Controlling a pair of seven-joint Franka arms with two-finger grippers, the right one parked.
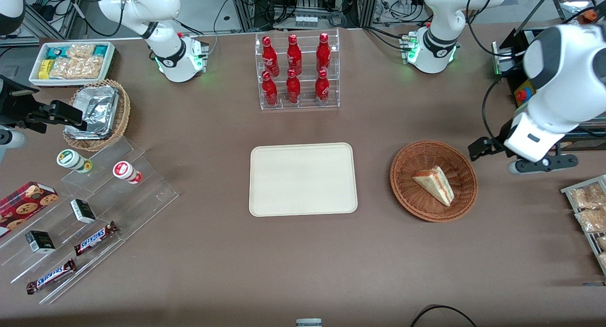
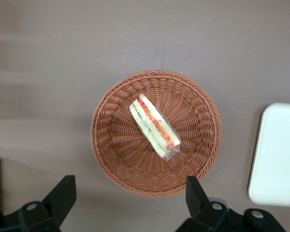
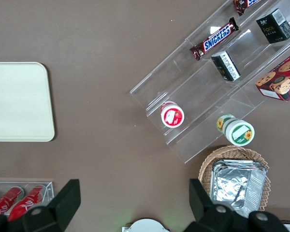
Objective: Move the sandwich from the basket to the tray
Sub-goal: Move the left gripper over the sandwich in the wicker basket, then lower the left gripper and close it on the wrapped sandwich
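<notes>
On the brown table (image 1: 213, 251), the cream tray (image 1: 303, 179) lies bare at the centre, its long sides running across the table. Just beside it, toward the working arm's end, sits the round woven basket (image 1: 433, 180), apart from the tray with a strip of tabletop between them. The working arm's gripper (image 2: 130, 199) hangs above the table close by the basket's rim, on the side away from the tray, its two fingers (image 2: 63, 193) spread wide with nothing between them.

Inside the basket rests the sandwich (image 1: 436, 185), a pale wedge lying flat on the weave near the middle, well clear of the rim. From the wrist camera its striped red and green edge (image 2: 154, 126) faces upward, and its long axis runs on a slant across the line that joins the two fingertips, neither square to it nor along it.

That slant looks like the point on which the pickup depends: the gripper appears to need to come in over the basket's centre and turn at the wrist so the fingers close across the wedge's short width. The carry to the tray should then be a short sideways one.
</notes>
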